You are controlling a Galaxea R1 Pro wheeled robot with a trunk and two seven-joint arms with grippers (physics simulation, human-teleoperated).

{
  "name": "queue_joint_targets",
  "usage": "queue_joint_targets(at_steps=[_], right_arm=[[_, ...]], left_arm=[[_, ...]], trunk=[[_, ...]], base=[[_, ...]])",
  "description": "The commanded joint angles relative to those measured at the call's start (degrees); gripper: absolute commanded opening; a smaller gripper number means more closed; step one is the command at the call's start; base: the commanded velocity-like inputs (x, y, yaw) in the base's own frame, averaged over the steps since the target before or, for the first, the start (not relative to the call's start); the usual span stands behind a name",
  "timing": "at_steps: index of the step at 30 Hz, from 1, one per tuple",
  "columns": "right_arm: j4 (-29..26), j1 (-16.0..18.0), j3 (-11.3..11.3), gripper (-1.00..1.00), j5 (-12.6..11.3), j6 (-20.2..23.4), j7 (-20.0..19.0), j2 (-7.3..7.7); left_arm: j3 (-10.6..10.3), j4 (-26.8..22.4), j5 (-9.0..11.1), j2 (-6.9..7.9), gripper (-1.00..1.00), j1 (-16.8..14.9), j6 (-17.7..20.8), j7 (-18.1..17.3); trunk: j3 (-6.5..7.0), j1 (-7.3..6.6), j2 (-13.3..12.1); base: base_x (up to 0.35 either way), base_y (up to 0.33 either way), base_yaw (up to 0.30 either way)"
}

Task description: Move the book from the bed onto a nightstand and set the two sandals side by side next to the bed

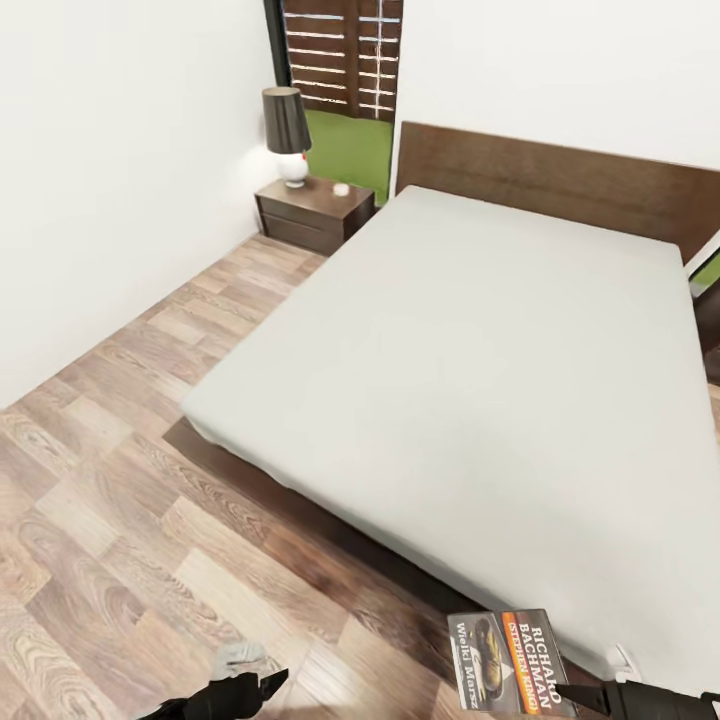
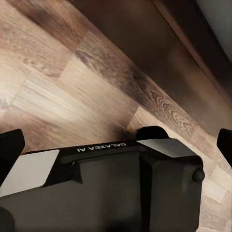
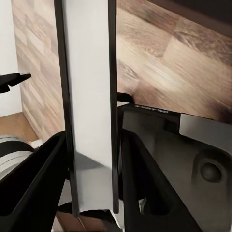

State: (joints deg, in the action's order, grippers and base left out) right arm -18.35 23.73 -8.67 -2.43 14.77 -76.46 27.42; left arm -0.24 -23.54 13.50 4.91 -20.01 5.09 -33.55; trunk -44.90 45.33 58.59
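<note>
The book (image 1: 510,660), dark grey with an orange band and "RICHARD BACHMAN" in white, hangs above the wood floor just off the bed's near corner. My right gripper (image 1: 567,690) is shut on its edge. In the right wrist view the book (image 3: 89,96) stands edge-on between the fingers of the right gripper (image 3: 92,159). The bed (image 1: 480,350) has a bare pale mattress and a dark frame and headboard. A nightstand (image 1: 315,212) stands at the far left of the headboard. My left gripper (image 1: 265,685) is open and empty, low over the floor (image 2: 117,142). The sandals are out of view.
A black-shaded lamp (image 1: 287,128) and a small white object (image 1: 341,189) sit on the nightstand. A white wall runs along the left, leaving a strip of plank floor (image 1: 130,420) between it and the bed. A window (image 1: 345,70) is behind the nightstand.
</note>
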Motion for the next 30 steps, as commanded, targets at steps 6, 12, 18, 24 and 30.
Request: queue_joint_targets(at_steps=[6, 12, 18, 24, 30], right_arm=[[0.0, 0.0, -0.1, -1.00, -0.2, 0.6, -0.2, 0.01], [0.0, 0.0, -0.1, -1.00, -0.2, 0.5, -0.2, 0.01], [0.0, 0.0, -0.1, -1.00, -0.2, 0.5, -0.1, -0.05], [0.0, 0.0, -0.1, -1.00, -0.2, 0.5, -0.2, -0.08], [0.0, 0.0, -0.1, -1.00, -0.2, 0.5, -0.1, -0.10]], left_arm=[[-0.1, 0.2, 0.6, -0.20, 1.00, 0.0, 0.5, -0.1], [-0.1, 0.5, 0.6, -0.25, 1.00, 0.0, 0.5, 0.0], [-0.1, 0.5, 0.6, -0.25, 1.00, 0.0, 0.4, 0.0], [-0.1, 0.5, 0.6, -0.25, 1.00, 0.0, 0.4, 0.0], [-0.1, 0.5, 0.6, -0.25, 1.00, 0.0, 0.4, 0.0]], trunk=[[-0.03, 0.00, 0.0], [-0.03, 0.00, 0.0], [-0.03, 0.00, 0.0], [-0.11, 0.00, 0.0], [-0.12, 0.00, 0.0]], base=[[0.000, 0.000, 0.285], [0.000, 0.000, 0.285], [0.000, 0.000, 0.285], [0.000, 0.000, 0.207], [0.000, 0.000, 0.016]])
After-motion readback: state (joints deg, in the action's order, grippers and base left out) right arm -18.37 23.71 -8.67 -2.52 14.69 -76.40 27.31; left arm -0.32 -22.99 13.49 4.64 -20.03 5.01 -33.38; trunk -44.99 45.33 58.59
